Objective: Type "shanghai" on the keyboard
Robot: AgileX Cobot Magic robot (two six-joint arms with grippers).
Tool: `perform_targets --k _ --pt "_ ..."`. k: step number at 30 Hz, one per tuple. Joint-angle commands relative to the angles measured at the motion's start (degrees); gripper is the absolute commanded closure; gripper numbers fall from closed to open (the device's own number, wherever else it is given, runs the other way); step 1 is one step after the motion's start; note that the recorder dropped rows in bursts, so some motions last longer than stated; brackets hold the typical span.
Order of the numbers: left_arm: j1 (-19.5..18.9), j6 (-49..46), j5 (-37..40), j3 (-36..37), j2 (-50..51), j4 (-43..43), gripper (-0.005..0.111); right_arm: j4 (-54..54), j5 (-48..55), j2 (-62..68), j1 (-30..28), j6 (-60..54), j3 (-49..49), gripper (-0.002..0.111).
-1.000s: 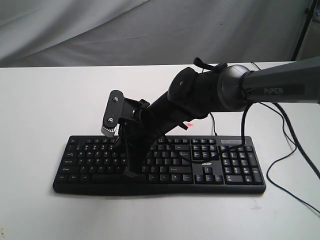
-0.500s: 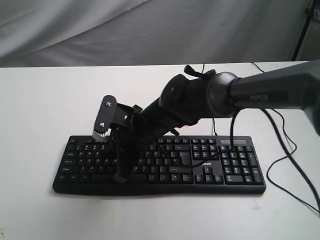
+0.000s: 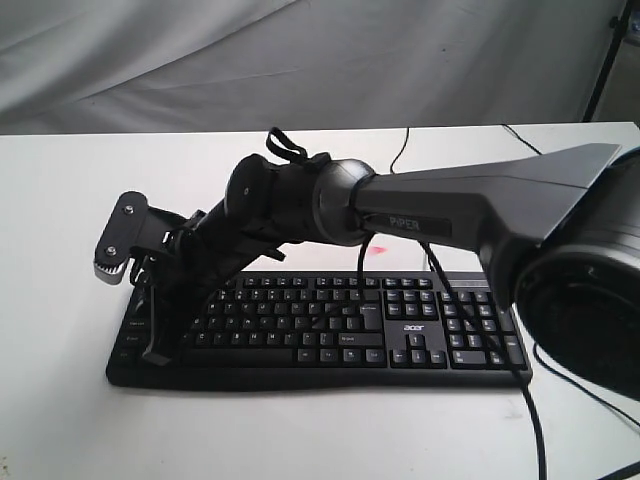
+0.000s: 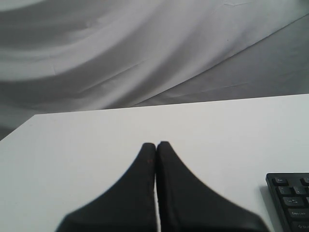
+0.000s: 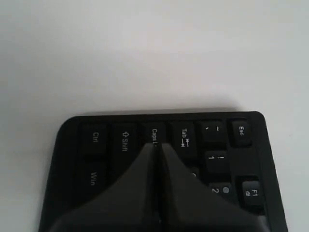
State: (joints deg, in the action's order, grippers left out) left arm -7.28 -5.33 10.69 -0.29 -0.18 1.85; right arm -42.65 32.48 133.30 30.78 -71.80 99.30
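Jaws pressed together; right gripper (image 5: 155,144) over keyboard (image 5: 95,137) left-end keys.

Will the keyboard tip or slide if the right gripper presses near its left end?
The keyboard looks wide, flat and stiff, lying fully on the table, so tipping seems unlikely. The table looks smooth, so a slanted push from the right gripper might slide it slightly.

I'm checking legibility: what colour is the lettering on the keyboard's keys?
White, on the black keyboard; clearest in the right wrist view.
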Motion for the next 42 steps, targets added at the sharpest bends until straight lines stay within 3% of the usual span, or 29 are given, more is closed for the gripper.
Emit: perform_targets --k 1,42 --pt "0.2 0.2 -0.2 0.3 0.2 0.0 0.106 0.8 0.6 -0.1 0.0 0.8 0.5 0.108" --pt "0.2 0.2 -0.2 0.3 0.2 0.0 0.106 1.5 -1.4 2.1 0.0 0.3 0.5 0.108"
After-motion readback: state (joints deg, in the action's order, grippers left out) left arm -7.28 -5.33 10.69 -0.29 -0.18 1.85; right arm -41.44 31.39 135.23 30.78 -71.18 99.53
